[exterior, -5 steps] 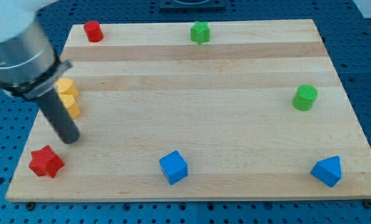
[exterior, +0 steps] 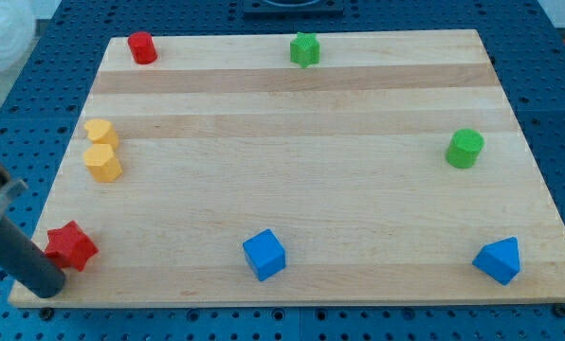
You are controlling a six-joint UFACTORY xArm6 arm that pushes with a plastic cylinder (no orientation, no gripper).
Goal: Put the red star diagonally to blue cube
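Note:
The red star (exterior: 72, 245) lies at the board's bottom left corner. The blue cube (exterior: 264, 254) sits near the bottom edge, left of centre, well to the right of the star. My tip (exterior: 45, 286) rests at the bottom left edge of the board, just left of and below the red star, close to or touching it. The dark rod rises from it toward the view's left edge.
Two yellow blocks (exterior: 102, 152) sit together at the left edge. A red cylinder (exterior: 142, 47) is at the top left, a green star (exterior: 304, 48) at the top middle, a green cylinder (exterior: 464, 149) at the right, and a blue wedge-like block (exterior: 499, 260) at the bottom right.
My tip has moved down and to the left, from above the red star beside the yellow blocks to the star's lower left. The star has barely shifted.

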